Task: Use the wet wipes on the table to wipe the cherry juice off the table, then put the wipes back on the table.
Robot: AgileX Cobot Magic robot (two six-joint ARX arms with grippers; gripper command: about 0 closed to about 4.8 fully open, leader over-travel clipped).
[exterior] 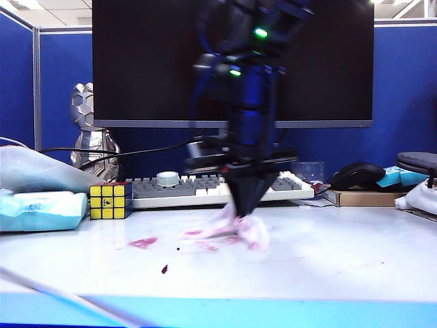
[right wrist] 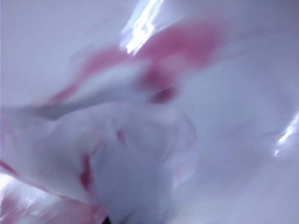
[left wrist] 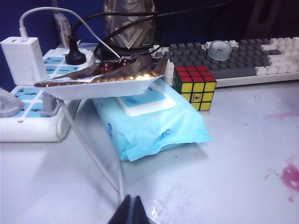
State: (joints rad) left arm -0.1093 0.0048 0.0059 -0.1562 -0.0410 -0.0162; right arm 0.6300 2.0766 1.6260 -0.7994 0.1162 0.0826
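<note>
From my remote station I find the right gripper pointing down at the middle of the counter, its fingers clamped on the wet wipes. The wad is white with pink staining and is pressed against the counter surface directly beneath the gripper. The arm is motion-blurred in the exterior view, and the right wrist view is filled by the blurred, pink-streaked wipes, so finer detail cannot be read there.

Cherry juice lies as a magenta splotch left of the wipes, with a faint pink smear between the two and a small dark speck nearer the front edge. The same splotch shows in the left wrist view.

The left gripper is raised over the near-left part of the counter, fingers together, holding nothing.

At far left I note a pale blue packet with a shallow white dish resting on it, and a puzzle cube just to its right. A keyboard lies behind, in front of a dark monitor.
</note>
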